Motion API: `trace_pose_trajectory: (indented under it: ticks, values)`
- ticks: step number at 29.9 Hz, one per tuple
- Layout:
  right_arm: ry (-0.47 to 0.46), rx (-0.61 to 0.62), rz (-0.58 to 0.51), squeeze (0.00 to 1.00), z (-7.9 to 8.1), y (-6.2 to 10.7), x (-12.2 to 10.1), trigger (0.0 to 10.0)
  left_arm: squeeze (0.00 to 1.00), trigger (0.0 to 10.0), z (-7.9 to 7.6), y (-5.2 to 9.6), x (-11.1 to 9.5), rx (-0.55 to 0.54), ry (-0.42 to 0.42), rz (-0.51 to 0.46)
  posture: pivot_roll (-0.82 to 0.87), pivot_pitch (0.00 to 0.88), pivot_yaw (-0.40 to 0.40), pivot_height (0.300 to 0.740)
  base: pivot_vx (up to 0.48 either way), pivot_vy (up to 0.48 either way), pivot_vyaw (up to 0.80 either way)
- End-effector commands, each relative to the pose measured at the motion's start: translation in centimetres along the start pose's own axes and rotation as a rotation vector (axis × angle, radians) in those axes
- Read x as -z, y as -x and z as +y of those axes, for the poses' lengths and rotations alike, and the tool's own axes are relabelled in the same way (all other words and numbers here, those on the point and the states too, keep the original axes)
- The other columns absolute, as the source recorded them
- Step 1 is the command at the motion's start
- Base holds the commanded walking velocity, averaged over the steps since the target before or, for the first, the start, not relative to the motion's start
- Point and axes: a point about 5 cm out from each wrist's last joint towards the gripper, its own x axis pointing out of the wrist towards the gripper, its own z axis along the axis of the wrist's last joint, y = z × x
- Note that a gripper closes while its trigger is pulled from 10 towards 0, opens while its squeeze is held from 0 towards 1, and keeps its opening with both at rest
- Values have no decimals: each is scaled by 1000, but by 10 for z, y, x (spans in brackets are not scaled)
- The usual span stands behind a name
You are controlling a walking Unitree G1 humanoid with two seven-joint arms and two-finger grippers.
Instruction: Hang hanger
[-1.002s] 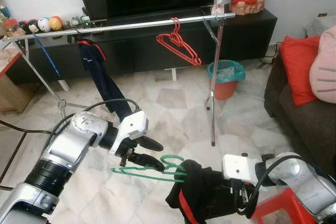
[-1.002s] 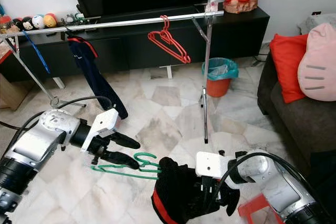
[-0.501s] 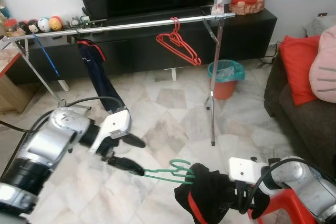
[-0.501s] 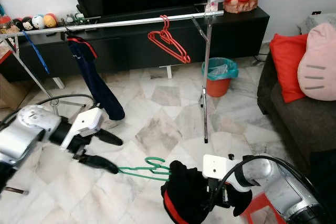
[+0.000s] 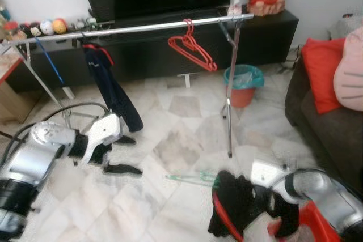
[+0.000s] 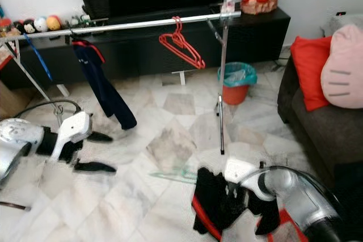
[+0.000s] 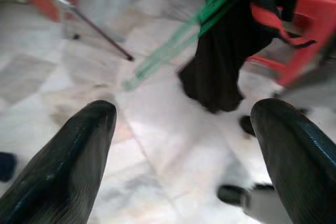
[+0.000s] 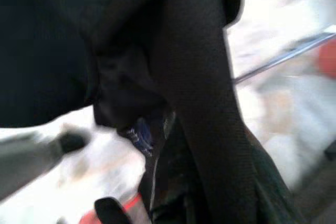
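Head view: two red hangers (image 5: 191, 50), one green hanger (image 5: 191, 178).

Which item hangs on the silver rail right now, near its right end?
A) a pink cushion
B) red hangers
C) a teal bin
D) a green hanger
B: the red hangers hook over the silver rail close to its right upright.
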Motion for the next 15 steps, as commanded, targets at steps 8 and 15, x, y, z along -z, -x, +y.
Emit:
trace_pose_trajectory:
  ticks: [8, 15]
  values:
    - [-404, 407, -127, 0, -29, 4, -18, 10000, 0, 10000, 8, -13, 12, -348, 126, -48, -46, 0, 129, 740, 0, 0, 0]
    - [-461, 384, -273, 0, -25, 0, -44, 10000, 0, 10000, -3, -33, 10, -302, 173, -97, -54, 0, 130, 740, 0, 0, 0]
